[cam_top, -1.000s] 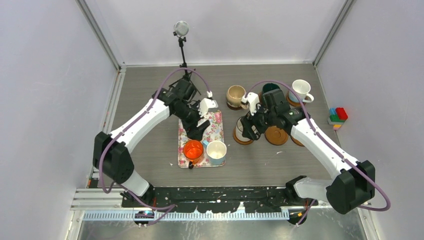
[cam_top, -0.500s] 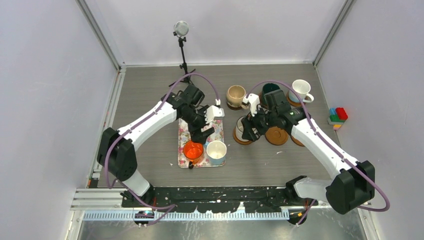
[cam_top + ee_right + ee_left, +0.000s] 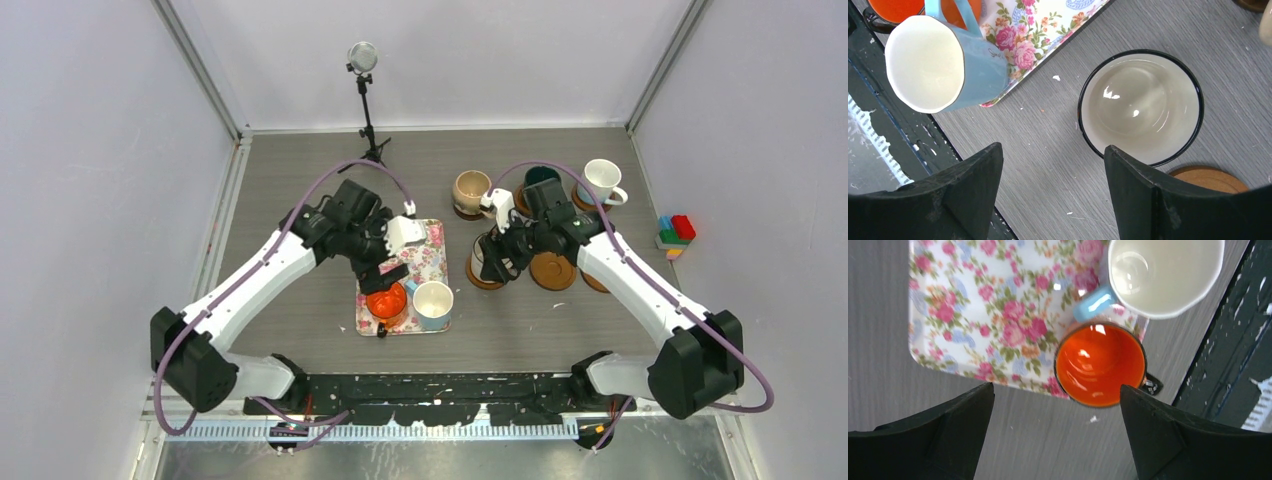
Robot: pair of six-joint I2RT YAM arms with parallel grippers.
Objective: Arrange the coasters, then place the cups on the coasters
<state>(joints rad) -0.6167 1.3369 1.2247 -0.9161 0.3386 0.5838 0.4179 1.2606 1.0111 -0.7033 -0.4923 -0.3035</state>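
Nearest the arm bases, an orange ceramic mug [image 3: 1100, 364] stands upright at the near left corner of the rectangular floral tray [image 3: 973, 305]. Its mouth faces up and its dark handle points toward the table's near edge. Just beside it on the right, a light blue ceramic mug [image 3: 1163, 275] also stands upright, its handle turned toward the orange one. The tray's long axis runs from near to far.

The left gripper [image 3: 1056, 405] hangs over the orange mug with its jaws spread wide and nothing between them. In the wrist view the mug lies just beyond the fingertips, nearer one finger.

To the right of the tray, the right gripper [image 3: 1053, 150] is likewise wide apart and empty. An upright cream mug with a dark rim [image 3: 1140, 105] lies just past its tips, on a round wooden coaster [image 3: 478, 283]; its handle is hidden. A bare orange-brown wooden coaster [image 3: 552, 271] lies just beside it.

Farther back stand a beige mug [image 3: 471, 189], a dark green mug [image 3: 541, 176] and a white mug [image 3: 602, 178] whose handle points right.
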